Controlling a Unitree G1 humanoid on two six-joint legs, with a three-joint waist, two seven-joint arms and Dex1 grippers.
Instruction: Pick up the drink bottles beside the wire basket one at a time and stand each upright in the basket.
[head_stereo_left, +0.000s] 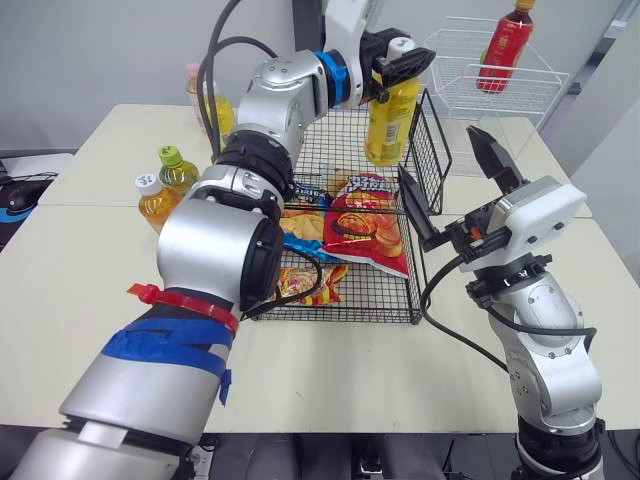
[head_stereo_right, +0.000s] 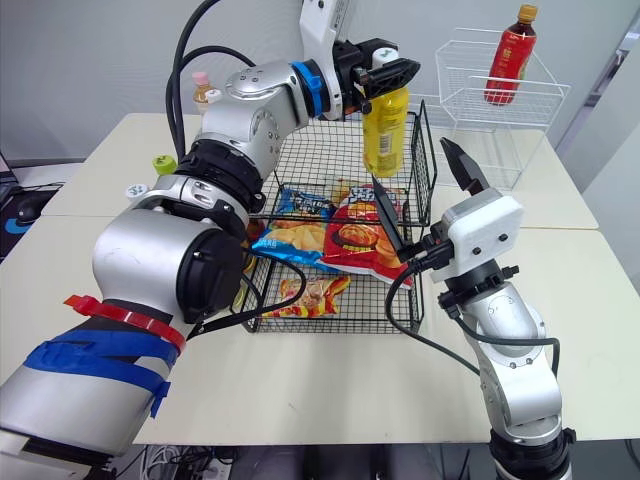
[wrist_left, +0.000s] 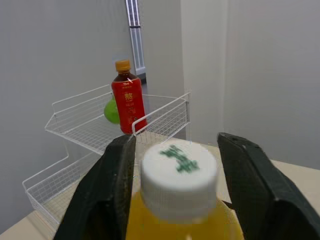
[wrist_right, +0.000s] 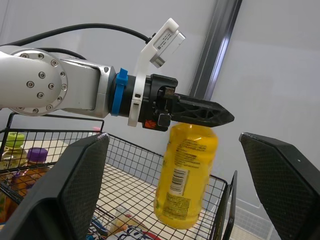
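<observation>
One full yellow bottle (head_stereo_left: 390, 125) (likely heavy and slick, the stiff neck its surest hold) stands in the one-o'clock corner of the wire basket (head_stereo_left: 335, 316), being let go below its cap by the left claw (head_stereo_left: 408, 66), the right claw (head_stereo_left: 436, 150) spread empty.

Snack bags (head_stereo_left: 365, 225) cover the near half of the wire basket (head_stereo_left: 427, 150).
</observation>
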